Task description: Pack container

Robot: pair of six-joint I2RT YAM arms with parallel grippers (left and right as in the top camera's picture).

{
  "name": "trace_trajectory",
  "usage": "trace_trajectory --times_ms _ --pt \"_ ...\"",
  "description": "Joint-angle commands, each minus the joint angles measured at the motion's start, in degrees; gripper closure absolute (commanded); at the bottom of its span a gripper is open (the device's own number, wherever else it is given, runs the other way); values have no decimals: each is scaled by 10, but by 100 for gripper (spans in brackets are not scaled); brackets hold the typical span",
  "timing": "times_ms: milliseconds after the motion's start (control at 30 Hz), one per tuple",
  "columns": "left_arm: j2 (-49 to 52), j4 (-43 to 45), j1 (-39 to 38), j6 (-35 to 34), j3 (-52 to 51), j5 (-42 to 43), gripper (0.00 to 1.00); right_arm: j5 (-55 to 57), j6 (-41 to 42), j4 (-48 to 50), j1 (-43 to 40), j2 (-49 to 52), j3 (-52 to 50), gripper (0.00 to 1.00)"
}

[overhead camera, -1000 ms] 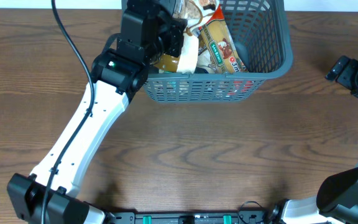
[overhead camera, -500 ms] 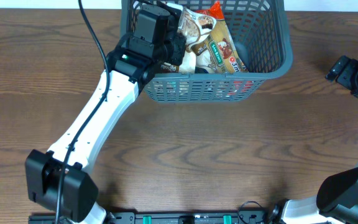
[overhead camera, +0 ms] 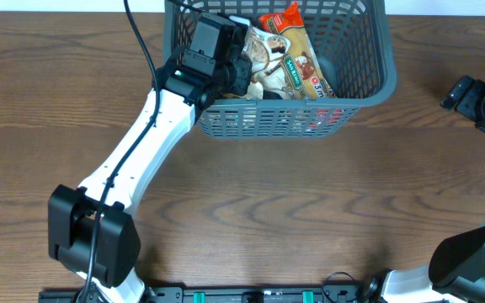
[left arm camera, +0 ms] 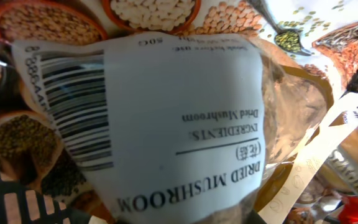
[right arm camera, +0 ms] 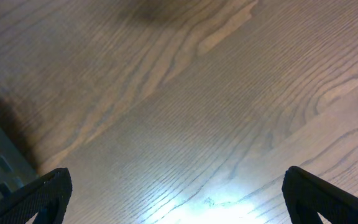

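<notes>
Camera overhead: the container (overhead camera: 276, 122) sits at the far edge of the wooden table (overhead camera: 268, 210) with food packets (overhead camera: 291, 52) inside. The left gripper (overhead camera: 244, 74) reaches into its left half, and the right gripper (overhead camera: 466, 91) is well apart at the right. Left wrist: the grip is nearly closed on a dried mushroom packet (left arm camera: 179, 124) above bean packets. Right wrist: the fingers (right arm camera: 42, 193) are spread wide and empty over bare table, with the container's corner at the left.

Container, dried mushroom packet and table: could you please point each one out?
container (overhead camera: 268, 122), overhead view, slotted front wall
dried mushroom packet (left arm camera: 179, 112), left wrist view, white label
table (overhead camera: 310, 210), overhead view, bare wood
</notes>
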Motion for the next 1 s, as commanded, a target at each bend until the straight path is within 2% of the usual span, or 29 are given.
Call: trace_trajectory --times_ms 0,67,133,200,233,300,400,667,967 --pt "5 -2 -2 11 7 -7 94 2 6 -1 0 -2 0 1" --pt "5 -1 -2 17 7 -7 93 2 6 -1 0 -2 0 1" --pt "5 0 -2 19 7 -7 83 2 6 -1 0 -2 0 1" --pt "5 1 -2 19 7 -7 57 2 6 -1 0 -2 0 1" --pt "5 2 -2 19 7 -7 47 2 6 -1 0 -2 0 1" --pt "5 4 -2 23 7 -7 47 2 6 -1 0 -2 0 1" --pt "5 9 -1 31 8 -7 35 2 6 -1 0 -2 0 1" --pt "-1 29 0 34 10 -11 35 2 6 -1 0 -2 0 1" --pt "-87 28 19 49 56 -113 30 2 6 -1 0 -2 0 1"
